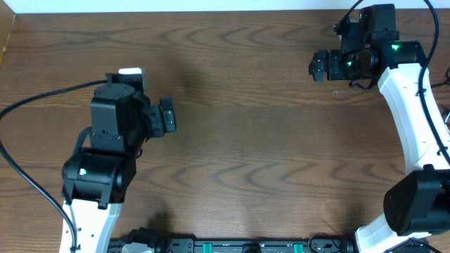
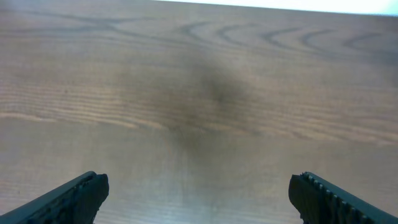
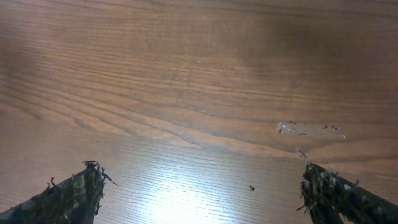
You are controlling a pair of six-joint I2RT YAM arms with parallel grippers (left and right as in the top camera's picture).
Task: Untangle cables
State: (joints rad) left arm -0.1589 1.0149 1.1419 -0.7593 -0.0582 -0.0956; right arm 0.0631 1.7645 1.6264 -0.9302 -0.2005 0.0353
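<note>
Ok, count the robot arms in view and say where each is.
2. The left arm is over the left side of the table, its pincer open. The right arm reaches along the right edge, its pincer open near the far corner.

Bare wood-grain worktop (image 1: 239,140) stretches between the two arms, a broad lane a gripper could cross from either side. The left gripper (image 1: 171,116), jaws spread wide, fronts that lane from the left. The right gripper (image 1: 313,67), jaws likewise apart, hangs near the far right corner. Obstacles keep to the margins: the left arm's black cable (image 1: 42,95) trailing off the left edge, a hardware rail (image 1: 232,247) along the near edge, and a faint residue patch (image 3: 309,129) on the wood ahead of the right jaws.
</note>
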